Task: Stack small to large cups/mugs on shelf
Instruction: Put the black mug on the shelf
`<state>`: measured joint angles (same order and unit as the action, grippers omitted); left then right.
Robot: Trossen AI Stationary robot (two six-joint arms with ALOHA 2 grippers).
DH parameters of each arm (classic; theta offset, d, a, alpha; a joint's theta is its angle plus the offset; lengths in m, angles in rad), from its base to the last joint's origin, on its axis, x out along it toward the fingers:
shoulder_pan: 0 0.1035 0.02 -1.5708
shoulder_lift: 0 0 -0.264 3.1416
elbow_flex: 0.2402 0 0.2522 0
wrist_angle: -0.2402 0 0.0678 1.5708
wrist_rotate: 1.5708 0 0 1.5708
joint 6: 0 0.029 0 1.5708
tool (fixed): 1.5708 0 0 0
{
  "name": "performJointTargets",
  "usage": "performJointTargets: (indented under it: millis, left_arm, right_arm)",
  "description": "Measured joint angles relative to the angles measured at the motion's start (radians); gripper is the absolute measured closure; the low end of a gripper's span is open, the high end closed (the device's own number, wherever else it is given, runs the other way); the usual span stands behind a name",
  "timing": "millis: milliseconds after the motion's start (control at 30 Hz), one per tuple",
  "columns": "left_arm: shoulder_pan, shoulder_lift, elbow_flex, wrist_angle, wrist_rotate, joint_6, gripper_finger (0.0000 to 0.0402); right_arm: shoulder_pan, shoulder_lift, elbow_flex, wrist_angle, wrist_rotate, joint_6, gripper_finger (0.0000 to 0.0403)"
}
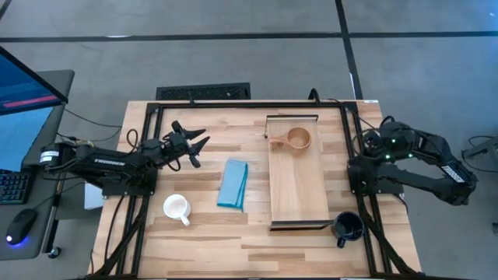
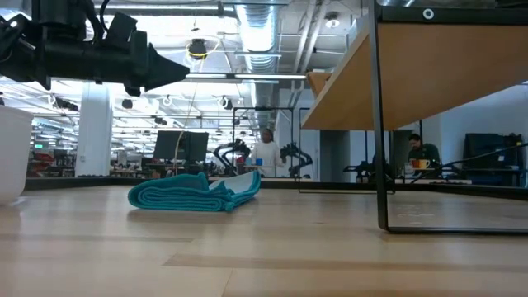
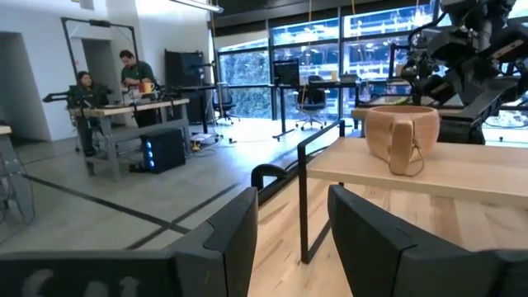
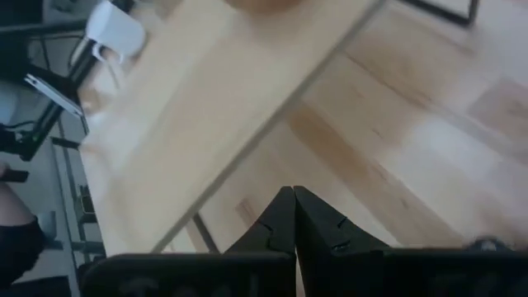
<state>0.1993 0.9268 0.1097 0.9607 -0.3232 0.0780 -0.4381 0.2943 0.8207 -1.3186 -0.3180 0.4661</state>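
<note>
The small wooden cup (image 1: 298, 139) stands on the far end of the shelf (image 1: 299, 190); it also shows in the left wrist view as the wooden cup (image 3: 402, 136). The white mug (image 1: 177, 207) sits on the tabletop at the near left. The navy mug (image 1: 348, 226) stands on the table by the shelf's near right corner. My left gripper (image 1: 200, 150) hovers open over the table's left part, level, pointing at the shelf, with nothing between its fingers (image 3: 239, 239). My right gripper (image 4: 294, 202) is shut and empty, tilted down over the table's right edge.
A folded blue cloth (image 1: 233, 183) lies between the white mug and the shelf. The shelf's dark brackets (image 1: 293, 117) stand at its short ends. Black frame rails (image 1: 144, 155) run along the table's left and right sides. People sit at desks in the room behind.
</note>
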Motion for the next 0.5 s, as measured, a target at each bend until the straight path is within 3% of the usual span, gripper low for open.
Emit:
performJointTargets:
  millis: [267,500]
  left_arm:
    - [0.0,0.0,0.0,0.0,0.0,0.007,0.026]
    - [0.0,0.0,0.0,0.003,-0.003,0.009,0.026]
  right_arm:
    - [0.0,0.0,0.0,0.074,-0.033,0.006,0.0376]
    - [0.0,0.0,0.0,0.073,-0.108,0.006,0.0329]
